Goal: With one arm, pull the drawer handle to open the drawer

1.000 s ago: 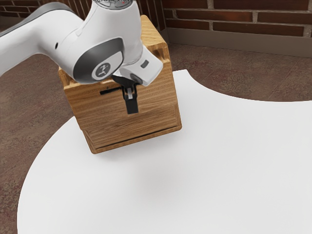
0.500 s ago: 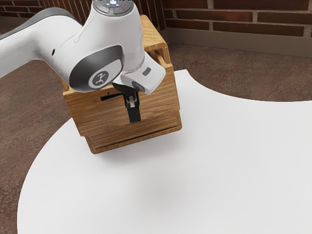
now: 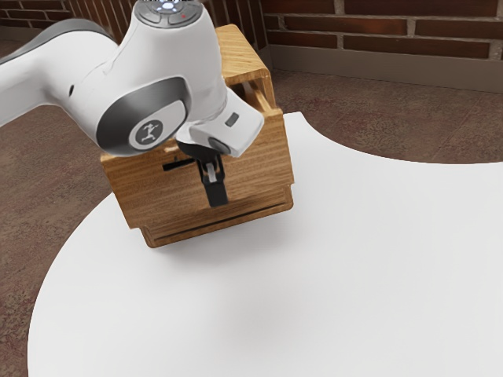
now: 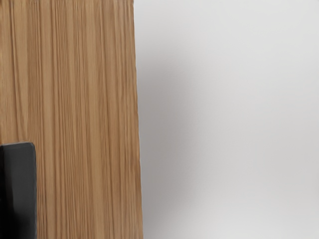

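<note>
A wooden cabinet (image 3: 237, 49) stands at the back of the white table (image 3: 330, 267). Its upper drawer (image 3: 255, 161) juts out from the cabinet body, leaving a gap at its top right corner. A black bar handle (image 3: 177, 166) runs across the drawer front. My gripper (image 3: 215, 196) points down in front of that drawer face at the handle's right end, its black fingers close together, shut on the handle. In the wrist view the wood-grain drawer face (image 4: 75, 109) lies right under my hand, with a black piece (image 4: 17, 191) at its edge and the table (image 4: 229, 119) beside it.
A brick wall (image 3: 377, 23) runs along the back. Brown floor (image 3: 47, 173) surrounds the rounded table edge. A lower wooden section (image 3: 212, 220) of the cabinet sits under the drawer. My white arm (image 3: 94, 71) comes in from the exterior view's upper left.
My hand has pulled away from the cabinet toward the exterior view's lower right, and the drawer has slid further out with it. The gap at the drawer's top has widened.
</note>
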Controlling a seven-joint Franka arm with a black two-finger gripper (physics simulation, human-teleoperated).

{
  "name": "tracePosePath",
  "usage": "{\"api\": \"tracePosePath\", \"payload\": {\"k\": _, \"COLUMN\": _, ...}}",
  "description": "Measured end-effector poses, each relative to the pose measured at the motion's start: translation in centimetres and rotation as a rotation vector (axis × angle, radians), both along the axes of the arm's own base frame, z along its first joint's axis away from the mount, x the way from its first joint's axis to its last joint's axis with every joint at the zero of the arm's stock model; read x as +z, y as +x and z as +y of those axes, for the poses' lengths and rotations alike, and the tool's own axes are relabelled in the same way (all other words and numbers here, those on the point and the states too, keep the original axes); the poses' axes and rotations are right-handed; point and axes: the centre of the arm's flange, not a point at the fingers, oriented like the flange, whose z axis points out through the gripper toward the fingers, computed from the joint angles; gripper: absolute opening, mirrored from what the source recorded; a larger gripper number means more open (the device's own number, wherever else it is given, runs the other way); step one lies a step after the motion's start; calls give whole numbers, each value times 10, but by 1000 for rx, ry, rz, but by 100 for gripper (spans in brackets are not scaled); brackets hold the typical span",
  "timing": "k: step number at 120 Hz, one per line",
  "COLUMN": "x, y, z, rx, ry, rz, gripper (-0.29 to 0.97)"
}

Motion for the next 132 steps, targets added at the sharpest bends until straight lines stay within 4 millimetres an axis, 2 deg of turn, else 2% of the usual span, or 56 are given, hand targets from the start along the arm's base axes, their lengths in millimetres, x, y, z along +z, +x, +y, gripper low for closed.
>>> {"api": "tracePosePath", "payload": {"k": 4, "x": 0, "y": -2, "z": -7, "rx": -11, "ry": -2, "rz": 0, "gripper": 63}}
{"api": "tracePosePath", "payload": {"k": 20, "x": -1, "y": -2, "z": -8, "rx": -3, "ry": -6, "rz": -4, "gripper": 66}}
{"api": "tracePosePath", "payload": {"k": 37, "x": -7, "y": -3, "z": -10, "rx": 5, "ry": -11, "rz": 2, "gripper": 80}}
{"api": "tracePosePath", "payload": {"k": 50, "x": -7, "y": -3, "z": -10, "rx": 12, "ry": -15, "rz": 0, "gripper": 80}}
{"api": "tracePosePath", "payload": {"k": 99, "x": 7, "y": -1, "z": -10, "rx": 17, "ry": 26, "rz": -37, "gripper": 30}}
{"api": "tracePosePath", "payload": {"k": 103, "x": 5, "y": -1, "z": -9, "rx": 15, "ry": 45, "rz": -32, "gripper": 35}}
{"api": "tracePosePath", "payload": {"k": 118, "x": -12, "y": 1, "z": -12, "rx": 4, "ry": 90, "rz": -2, "gripper": 69}}
{"api": "tracePosePath", "payload": {"k": 122, "x": -16, "y": 2, "z": -14, "rx": -2, "ry": 102, "rz": 7, "gripper": 70}}
{"api": "tracePosePath", "payload": {"k": 132, "x": -22, "y": 3, "z": -13, "rx": -5, "ry": 120, "rz": 17, "gripper": 83}}
